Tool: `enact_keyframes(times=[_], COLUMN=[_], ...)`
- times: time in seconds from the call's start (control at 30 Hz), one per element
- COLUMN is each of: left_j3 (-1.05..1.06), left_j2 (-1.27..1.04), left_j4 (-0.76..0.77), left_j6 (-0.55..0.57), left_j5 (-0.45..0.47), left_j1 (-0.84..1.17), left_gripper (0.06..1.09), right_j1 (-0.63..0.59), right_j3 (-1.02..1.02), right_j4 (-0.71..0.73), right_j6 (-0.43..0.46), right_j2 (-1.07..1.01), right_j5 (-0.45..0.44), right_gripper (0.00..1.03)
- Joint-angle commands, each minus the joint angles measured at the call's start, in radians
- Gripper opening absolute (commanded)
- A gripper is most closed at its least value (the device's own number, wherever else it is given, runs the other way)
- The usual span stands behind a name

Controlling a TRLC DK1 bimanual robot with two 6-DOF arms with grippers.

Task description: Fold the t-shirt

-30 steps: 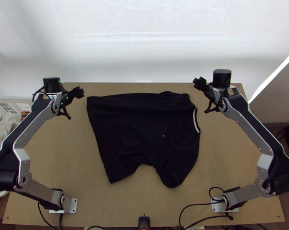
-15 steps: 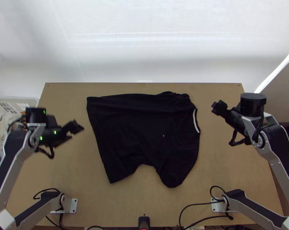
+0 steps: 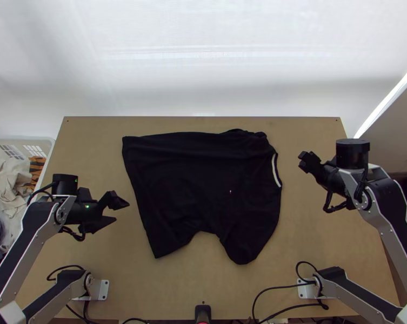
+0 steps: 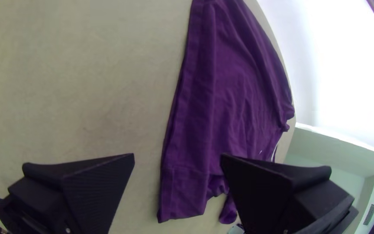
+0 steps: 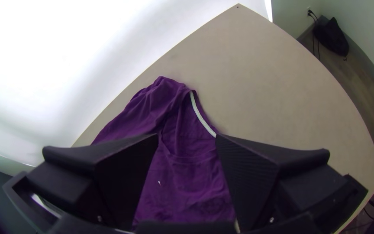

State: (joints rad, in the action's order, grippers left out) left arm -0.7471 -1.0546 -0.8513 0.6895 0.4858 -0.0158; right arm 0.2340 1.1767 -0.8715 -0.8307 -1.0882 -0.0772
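Observation:
The black t-shirt (image 3: pixel 203 183) lies spread on the table, its far edge folded over, with a white strip at the neckline on the right; it looks purple in the wrist views. Left of the shirt, my left gripper (image 3: pixel 122 211) stands open and apart from the cloth. My right gripper (image 3: pixel 306 161) is right of the neckline, not touching it. In the left wrist view my left gripper (image 4: pixel 177 158) has a wide gap with the shirt (image 4: pixel 234 91) beyond. The right wrist view shows my right gripper (image 5: pixel 187 136) open, facing the shirt (image 5: pixel 182 173) and its neckline.
A white basket (image 3: pixel 46 144) with assorted cloths stands at the table's left edge. Bare wood of the table (image 3: pixel 311 237) surrounds the shirt. Cables (image 3: pixel 279 291) run along the near edge, and a small black object (image 3: pixel 202 313) sits at the near middle.
Both arms have come back from the table's far side toward the near side, the right one also outward. The left gripper's fingers have parted. The shirt has not moved.

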Motion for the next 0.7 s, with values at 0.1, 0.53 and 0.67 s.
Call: enact_keyframes(times=[0.1, 0.53, 0.67], left_j3=[0.023, -0.029, -0.06], left_j2=[-0.081, -0.194, -0.252], left_j4=[-0.034, -0.031, -0.014], left_j6=[0.022, 0.036, 0.044], left_j5=[-0.072, -0.197, -0.239], left_j1=[0.123, 0.333, 0.37], left_gripper=[0.94, 0.72, 0.72], right_j1=[-0.015, -0.021, -0.021], right_j3=[-0.032, -0.04, -0.038], right_j4=[-0.006, -0.006, -0.004], right_j6=[-0.028, -0.025, -0.024], right_j2=[0.022, 0.027, 0.027], right_j5=[0.008, 0.007, 0.007], right_gripper=[0.64, 0.64, 0.64])
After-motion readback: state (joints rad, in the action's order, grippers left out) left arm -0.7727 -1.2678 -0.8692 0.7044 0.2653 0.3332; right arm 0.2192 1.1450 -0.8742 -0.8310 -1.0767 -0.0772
